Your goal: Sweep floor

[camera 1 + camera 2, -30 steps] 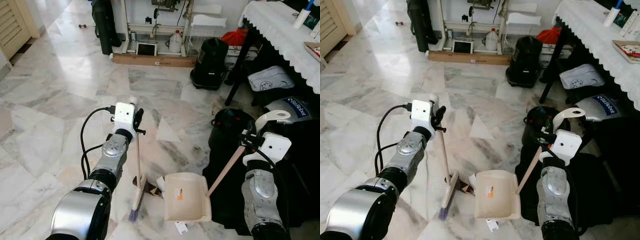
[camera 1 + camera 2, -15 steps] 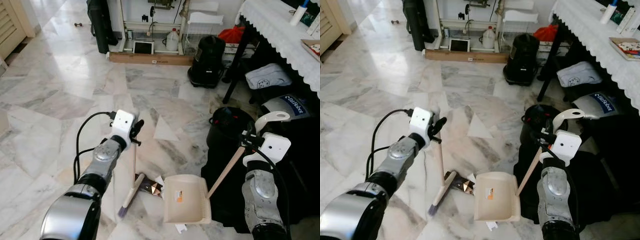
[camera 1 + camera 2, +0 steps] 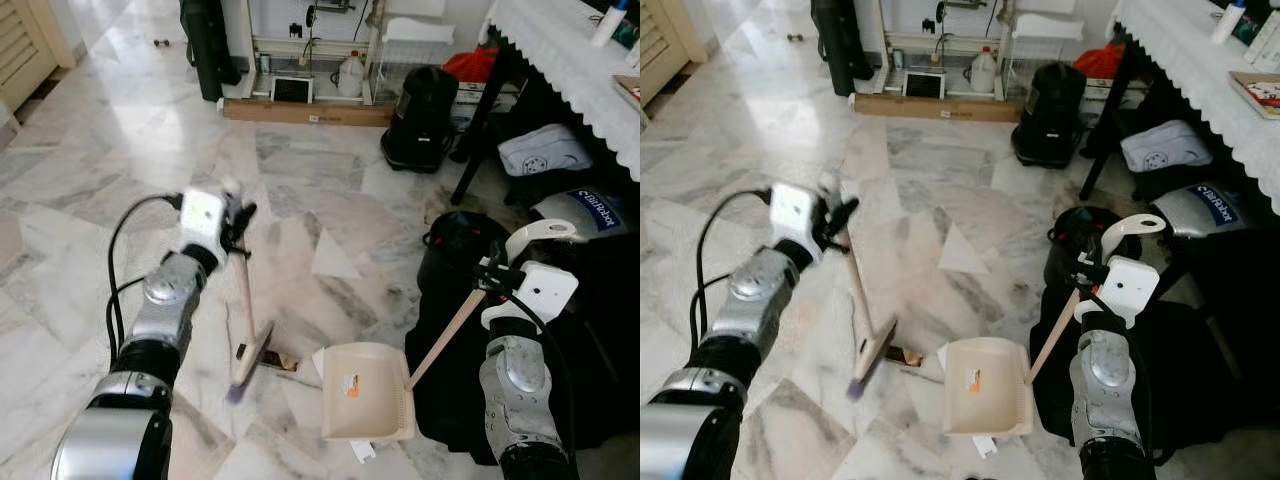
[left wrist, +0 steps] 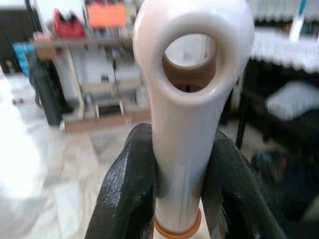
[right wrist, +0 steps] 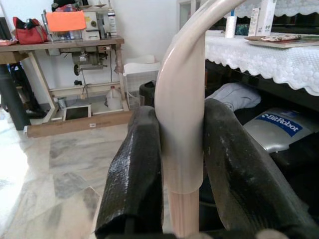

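Note:
My left gripper is shut on the cream top of a small broom; its fingers clamp the looped handle. The broom leans down to its blurred brush head, just left of a small brown scrap of litter on the marble floor. My right gripper is shut on the long wooden handle of a cream dustpan. The dustpan rests flat on the floor, mouth towards the litter. The right wrist view has the curved handle top held between both fingers.
A black cloth and a black bag lie right of the dustpan. A table with a white lace cloth stands at the right. Far ahead are a black vacuum and a wooden board. A paper scrap lies by the dustpan.
My left arm has swung to the left, drawing the broom head back away from the dustpan. The right gripper and dustpan have stayed in place.

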You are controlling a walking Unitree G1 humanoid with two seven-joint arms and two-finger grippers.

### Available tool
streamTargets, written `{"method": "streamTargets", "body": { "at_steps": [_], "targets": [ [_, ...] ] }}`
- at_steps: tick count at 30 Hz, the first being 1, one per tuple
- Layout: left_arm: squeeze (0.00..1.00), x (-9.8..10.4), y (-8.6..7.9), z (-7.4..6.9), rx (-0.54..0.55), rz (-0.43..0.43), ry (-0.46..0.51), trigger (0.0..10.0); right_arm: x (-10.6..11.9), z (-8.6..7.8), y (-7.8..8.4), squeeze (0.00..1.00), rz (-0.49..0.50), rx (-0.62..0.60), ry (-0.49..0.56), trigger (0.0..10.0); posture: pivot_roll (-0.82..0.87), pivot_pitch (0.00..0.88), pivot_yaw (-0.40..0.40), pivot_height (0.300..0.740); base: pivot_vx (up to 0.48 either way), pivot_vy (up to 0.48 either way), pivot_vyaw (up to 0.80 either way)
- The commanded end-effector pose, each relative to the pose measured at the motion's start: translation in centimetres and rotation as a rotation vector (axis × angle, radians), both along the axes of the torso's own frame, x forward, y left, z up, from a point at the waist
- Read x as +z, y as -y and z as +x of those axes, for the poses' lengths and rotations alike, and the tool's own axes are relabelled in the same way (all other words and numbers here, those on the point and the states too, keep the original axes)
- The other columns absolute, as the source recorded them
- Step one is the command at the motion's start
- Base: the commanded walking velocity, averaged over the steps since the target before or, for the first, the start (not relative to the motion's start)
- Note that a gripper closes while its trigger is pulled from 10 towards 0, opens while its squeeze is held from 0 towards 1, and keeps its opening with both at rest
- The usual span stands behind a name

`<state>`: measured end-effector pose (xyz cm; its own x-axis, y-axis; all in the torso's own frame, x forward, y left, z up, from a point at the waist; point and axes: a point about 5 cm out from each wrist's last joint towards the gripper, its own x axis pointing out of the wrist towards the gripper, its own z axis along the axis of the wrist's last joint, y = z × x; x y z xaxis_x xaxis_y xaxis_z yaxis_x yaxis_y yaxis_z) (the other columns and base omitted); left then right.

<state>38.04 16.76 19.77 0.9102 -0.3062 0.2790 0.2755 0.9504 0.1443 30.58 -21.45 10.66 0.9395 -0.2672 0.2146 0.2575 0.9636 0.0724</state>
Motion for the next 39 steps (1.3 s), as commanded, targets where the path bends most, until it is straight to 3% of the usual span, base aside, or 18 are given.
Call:
{"method": "streamTargets", "body": {
  "at_steps": [1, 7, 13, 15, 21, 26, 32, 39],
  "targets": [
    [0.0, 3.2, 0.6, 0.1, 0.0, -0.032, 0.128, 10.0, 0.6, 0.0, 0.3, 0.0, 0.003, -0.009, 0.033, 10.0, 0.04, 0.123, -0.05, 0.74, 0.0, 0.0, 0.0],
    [0.0, 2.6, 1.6, 0.3, 0.028, 0.003, 0.137, 10.0, 0.6, 0.1, 0.2, 0.0, 0.003, -0.009, 0.032, 10.0, 0.04, 0.125, -0.05, 0.74, 0.0, 0.0, 0.0],
    [0.0, -0.1, 2.9, 0.8, 0.066, -0.001, 0.04, 10.0, 0.7, 0.1, 0.1, 0.0, 0.003, -0.008, 0.038, 10.0, 0.03, 0.125, -0.048, 0.74, 0.0, 0.0, 0.0],
    [0.0, -0.6, 3.3, 0.7, 0.068, 0.014, 0.033, 10.0, 0.8, 0.0, 0.2, 0.0, 0.002, -0.011, 0.04, 10.0, 0.02, 0.127, -0.048, 0.74, 0.0, 0.0, 0.0],
    [0.0, -4.1, 4.3, 0.7, 0.103, 0.099, -0.126, 10.0, 0.8, -0.3, 0.7, 0.0, -0.006, -0.022, 0.039, 10.0, 0.01, 0.127, -0.048, 0.74, 0.0, 0.0, 0.0],
    [0.0, -4.7, 4.6, 0.7, 0.094, 0.124, -0.167, 10.0, 0.8, -0.3, 0.8, 0.0, -0.01, -0.025, 0.037, 10.0, 0.0, 0.128, -0.05, 0.74, 0.0, 0.0, 0.0],
    [0.0, -5.0, 5.4, 0.7, -0.029, 0.134, -0.228, 10.0, 0.8, -0.2, 0.8, 0.0, -0.012, -0.019, 0.035, 10.0, 0.01, 0.126, -0.053, 0.74, 0.0, 0.0, 0.0],
    [0.0, -4.3, 4.0, 0.6, -0.167, 0.14, -0.238, 10.0, 0.7, -0.1, 0.4, 0.0, -0.004, -0.004, 0.031, 10.0, 0.03, 0.123, -0.051, 0.74, 0.0, 0.0, 0.0]
  ]
}}
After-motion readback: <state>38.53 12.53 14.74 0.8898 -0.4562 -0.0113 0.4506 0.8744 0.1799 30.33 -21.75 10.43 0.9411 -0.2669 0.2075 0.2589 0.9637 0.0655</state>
